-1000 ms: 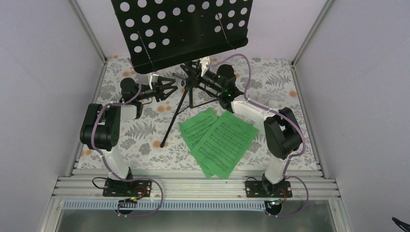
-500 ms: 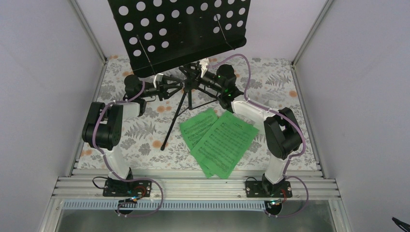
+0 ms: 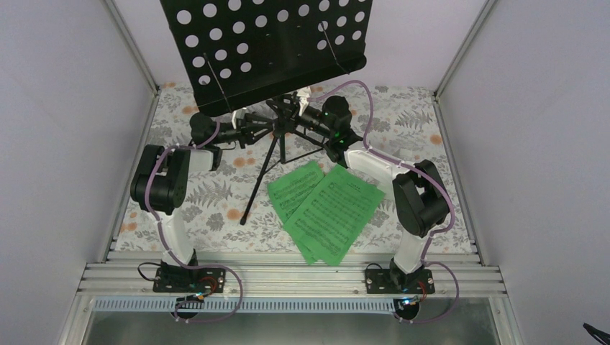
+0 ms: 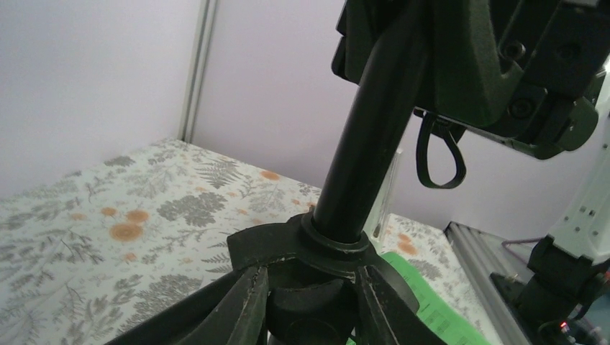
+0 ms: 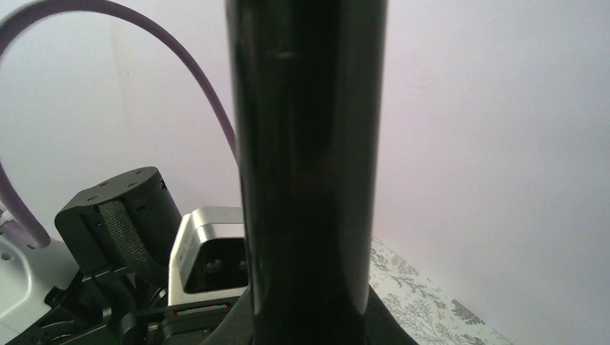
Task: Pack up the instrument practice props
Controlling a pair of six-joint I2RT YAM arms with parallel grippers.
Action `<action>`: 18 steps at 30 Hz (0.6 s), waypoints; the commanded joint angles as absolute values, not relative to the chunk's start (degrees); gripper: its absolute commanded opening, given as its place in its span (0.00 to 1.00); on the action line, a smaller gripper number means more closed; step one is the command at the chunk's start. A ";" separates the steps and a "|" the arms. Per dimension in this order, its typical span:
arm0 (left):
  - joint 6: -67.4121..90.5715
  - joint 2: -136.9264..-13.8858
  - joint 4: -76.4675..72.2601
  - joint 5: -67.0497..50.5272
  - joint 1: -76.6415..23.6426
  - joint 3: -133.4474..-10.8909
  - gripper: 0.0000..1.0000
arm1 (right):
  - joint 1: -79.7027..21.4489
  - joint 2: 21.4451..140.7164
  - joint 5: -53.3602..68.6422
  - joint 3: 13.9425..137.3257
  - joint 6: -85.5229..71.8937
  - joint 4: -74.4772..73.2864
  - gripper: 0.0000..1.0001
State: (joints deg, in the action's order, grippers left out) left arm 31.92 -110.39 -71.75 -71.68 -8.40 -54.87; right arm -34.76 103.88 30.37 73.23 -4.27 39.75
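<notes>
The black music stand's round-holed desk (image 3: 266, 43) is tilted at the back, with its tripod legs (image 3: 255, 190) spread on the mat. My left gripper (image 3: 253, 131) is at the tripod hub. In the left wrist view its jaws (image 4: 309, 282) are shut on the collar under the hub (image 4: 288, 248). My right gripper (image 3: 293, 115) is shut on the pole (image 4: 360, 165) higher up, and also shows in the left wrist view (image 4: 496, 65). The pole (image 5: 309, 158) fills the right wrist view and partly hides the right fingers. Two green pages (image 3: 325, 208) lie flat near the right arm. The metronome is out of view.
A floral mat (image 3: 216, 201) covers the table, with pale walls on three sides. An aluminium rail (image 3: 288, 277) runs along the near edge by the arm bases. The left wrist's camera housing (image 5: 208, 259) sits close behind the pole.
My left gripper has moved right from beside the stand to the tripod hub and closed on it. The desk has shifted slightly left. The right arm and the pages have not moved.
</notes>
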 commanded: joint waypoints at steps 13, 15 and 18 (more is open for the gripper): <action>51.68 -103.39 -51.63 -54.08 -9.28 -52.64 0.02 | -35.51 100.13 32.34 71.78 -6.66 43.07 0.04; 51.34 -100.49 -48.31 -51.84 -9.72 -51.68 0.02 | -35.59 99.74 31.86 71.56 -6.46 42.97 0.04; 46.79 -96.49 -41.11 -49.27 -10.02 -52.47 0.15 | -35.68 99.36 31.00 71.28 -5.94 42.74 0.04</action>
State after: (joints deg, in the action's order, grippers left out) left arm 48.88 -101.84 -52.93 -60.53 -10.44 -51.57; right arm -34.44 103.02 28.99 72.05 -4.08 40.05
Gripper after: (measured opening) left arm 0.277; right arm 0.157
